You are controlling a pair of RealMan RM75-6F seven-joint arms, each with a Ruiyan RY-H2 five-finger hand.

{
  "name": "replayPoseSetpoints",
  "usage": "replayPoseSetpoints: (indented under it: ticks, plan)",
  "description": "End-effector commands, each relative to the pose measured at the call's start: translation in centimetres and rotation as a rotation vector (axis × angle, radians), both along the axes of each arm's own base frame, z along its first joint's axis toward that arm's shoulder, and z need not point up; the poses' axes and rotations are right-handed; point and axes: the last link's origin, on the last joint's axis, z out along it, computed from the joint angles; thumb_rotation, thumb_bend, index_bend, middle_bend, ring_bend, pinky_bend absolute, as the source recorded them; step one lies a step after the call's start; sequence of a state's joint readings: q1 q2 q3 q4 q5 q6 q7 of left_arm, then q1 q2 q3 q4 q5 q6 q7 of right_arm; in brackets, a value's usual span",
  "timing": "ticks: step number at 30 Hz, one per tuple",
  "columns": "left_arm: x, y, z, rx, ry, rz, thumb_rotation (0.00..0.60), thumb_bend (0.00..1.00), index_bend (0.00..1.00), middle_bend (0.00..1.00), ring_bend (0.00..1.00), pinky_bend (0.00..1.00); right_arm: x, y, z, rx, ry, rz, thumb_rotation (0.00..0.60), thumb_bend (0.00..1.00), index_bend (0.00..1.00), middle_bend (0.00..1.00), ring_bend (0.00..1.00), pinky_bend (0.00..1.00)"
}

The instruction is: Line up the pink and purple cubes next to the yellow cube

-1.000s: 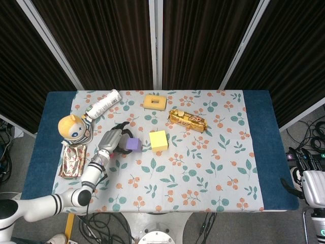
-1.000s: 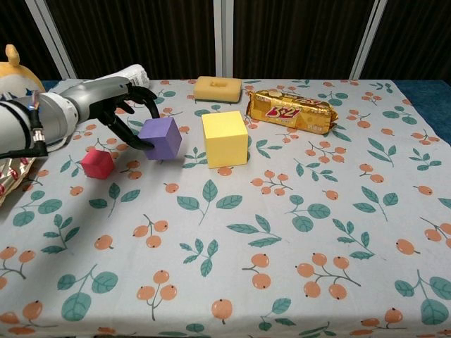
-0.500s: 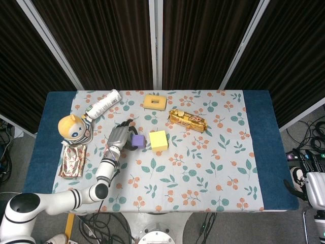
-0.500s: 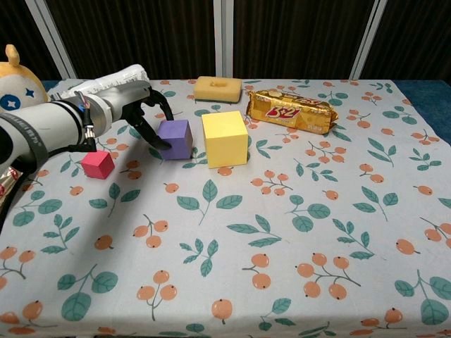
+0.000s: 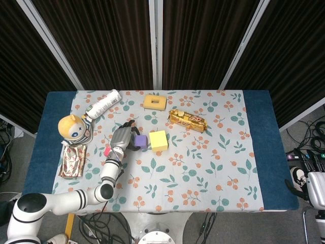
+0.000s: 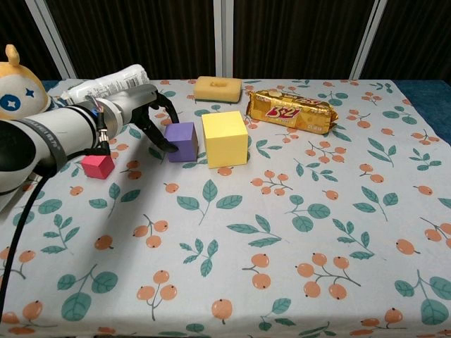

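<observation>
The yellow cube [image 6: 224, 138] [image 5: 158, 140] stands mid-table on the flowered cloth. The purple cube [image 6: 182, 141] [image 5: 140, 141] rests just to its left with a narrow gap between them. My left hand [image 6: 144, 113] [image 5: 122, 138] grips the purple cube from the left, its dark fingers [image 6: 163, 143] curled against the cube's side. The pink cube [image 6: 97, 166] [image 5: 107, 151] lies further left, under my left forearm and apart from the others. My right hand [image 5: 304, 182] shows only partly, off the table's right edge, too small to read.
A gold biscuit packet [image 6: 292, 110] lies behind and to the right of the yellow cube, with a yellow sponge [image 6: 218, 88] behind it. A bottle [image 6: 113, 81], a plush doll [image 5: 73, 128] and a foil snack pack [image 5: 73, 160] crowd the left side.
My left hand carried the purple cube rightward and set it down close beside the yellow cube. The pink cube stayed put.
</observation>
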State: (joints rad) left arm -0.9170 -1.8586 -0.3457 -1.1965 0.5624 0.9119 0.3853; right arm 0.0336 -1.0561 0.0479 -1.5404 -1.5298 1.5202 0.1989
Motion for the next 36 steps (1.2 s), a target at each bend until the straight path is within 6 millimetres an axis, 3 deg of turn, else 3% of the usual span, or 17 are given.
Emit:
replayPoseSetpoints:
  ticks: [1, 5, 11, 19, 26, 30, 36]
  plan:
    - [0.2, -0.1, -0.2, 0.001, 0.004, -0.004, 0.600, 0.25, 0.52, 0.18, 0.11, 0.15, 0.0, 0.0, 0.0, 0.000, -0.001, -0.001, 0.600, 0.17, 0.04, 0.16, 0.03, 0.13]
    - [0.3, -0.3, -0.4, -0.007, 0.007, 0.003, 0.600, 0.25, 0.49, 0.18, 0.11, 0.15, -0.1, 0.2, 0.0, 0.000, -0.001, -0.002, 0.600, 0.17, 0.04, 0.16, 0.03, 0.13]
    - [0.5, -0.6, -0.3, -0.010, 0.011, -0.001, 0.600, 0.23, 0.34, 0.18, 0.11, 0.15, -0.2, 0.2, 0.1, -0.001, -0.001, -0.003, 0.600, 0.17, 0.04, 0.16, 0.03, 0.13]
    - [0.1, -1.4, 1.2, -0.003, 0.033, -0.056, 0.600, 0.23, 0.26, 0.15, 0.10, 0.15, -0.2, 0.3, 0.2, -0.005, -0.004, 0.003, 0.600, 0.17, 0.04, 0.16, 0.03, 0.13]
    - [-3.6, -3.1, 5.1, 0.026, 0.129, -0.139, 0.600, 0.22, 0.26, 0.15, 0.10, 0.15, -0.1, 0.1, 0.1, -0.001, -0.009, 0.012, 0.600, 0.17, 0.04, 0.16, 0.03, 0.13]
    - [-6.0, -4.5, 7.2, -0.022, 0.148, -0.163, 0.600, 0.22, 0.32, 0.15, 0.10, 0.15, 0.1, -0.1, -0.1, 0.006, -0.011, 0.023, 0.600, 0.17, 0.04, 0.16, 0.03, 0.13]
    - [-8.1, -6.0, 8.1, -0.094, 0.183, -0.215, 0.600, 0.23, 0.35, 0.15, 0.10, 0.15, 0.4, -0.3, -0.3, 0.012, -0.014, 0.035, 0.600, 0.17, 0.04, 0.16, 0.03, 0.13]
